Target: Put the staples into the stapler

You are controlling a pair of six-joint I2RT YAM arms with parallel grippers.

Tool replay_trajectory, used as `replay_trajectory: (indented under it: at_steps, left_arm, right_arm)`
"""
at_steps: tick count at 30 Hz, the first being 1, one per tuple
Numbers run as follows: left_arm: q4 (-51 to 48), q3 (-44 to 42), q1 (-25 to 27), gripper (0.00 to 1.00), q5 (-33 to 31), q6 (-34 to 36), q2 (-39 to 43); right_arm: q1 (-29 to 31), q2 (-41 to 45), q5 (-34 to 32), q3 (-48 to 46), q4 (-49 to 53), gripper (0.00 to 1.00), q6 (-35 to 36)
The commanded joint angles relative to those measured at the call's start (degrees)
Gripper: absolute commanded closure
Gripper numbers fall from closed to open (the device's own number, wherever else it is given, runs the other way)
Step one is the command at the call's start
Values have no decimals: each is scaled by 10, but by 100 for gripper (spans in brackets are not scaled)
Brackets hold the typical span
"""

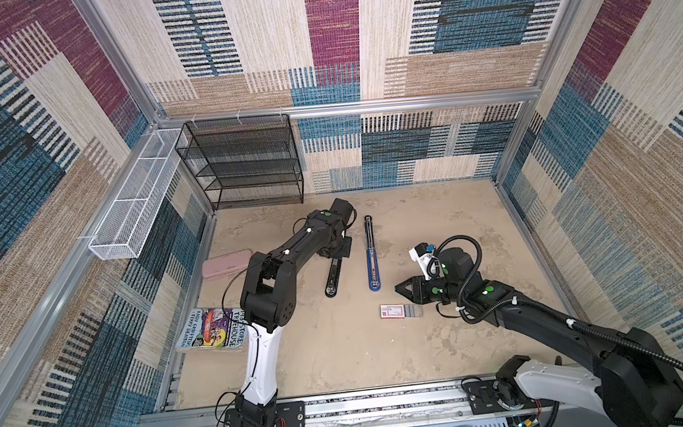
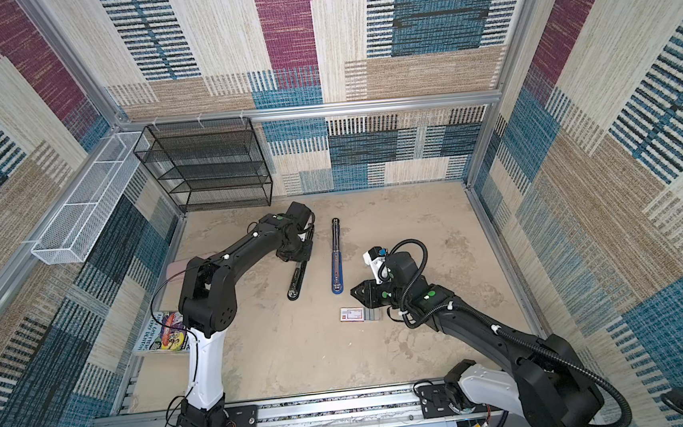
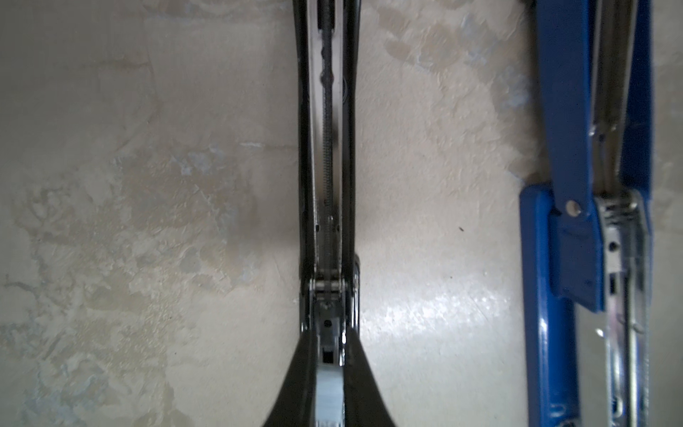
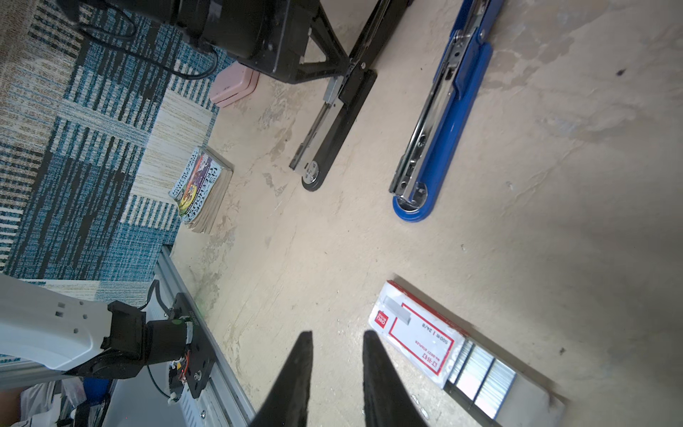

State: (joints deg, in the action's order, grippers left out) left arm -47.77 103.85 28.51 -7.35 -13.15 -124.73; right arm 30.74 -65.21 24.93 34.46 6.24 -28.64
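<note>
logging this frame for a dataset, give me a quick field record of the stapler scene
left gripper: shut on staple strip, at rail of black stapler, which is opened flat
right gripper: open, empty, near staples, not touching
staples: grey strips exposed at white box's end
blue stapler: opened flat, ungripped, apart from black stapler
clutter: pink case, book, left in both top views

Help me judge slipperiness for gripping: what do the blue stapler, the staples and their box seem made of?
Blue stapler: glossy blue paint, probably over metal, plus a mirror-bright chrome rail. Staples: bare grey metal strips, catching light. Box: likely thin white printed card, matt.
</note>
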Motion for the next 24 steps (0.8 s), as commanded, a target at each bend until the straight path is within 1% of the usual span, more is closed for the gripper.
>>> replay_trajectory:
  at_steps: [1,7,17,24]
  left_arm:
    - [-8,-2,1,97,-8,9,2]
    - [-3,-17,4,98,-10,8,11]
    - [47,-68,11,98,-22,12,50]
    - [62,-88,15,98,-34,14,56]
  right_arm:
    - [0,3,-1,-3,-10,72,-5]
    - [0,4,-1,-4,-13,72,-6]
    - [0,4,-1,-6,-14,72,-8]
    - [0,4,1,-6,-14,72,-8]
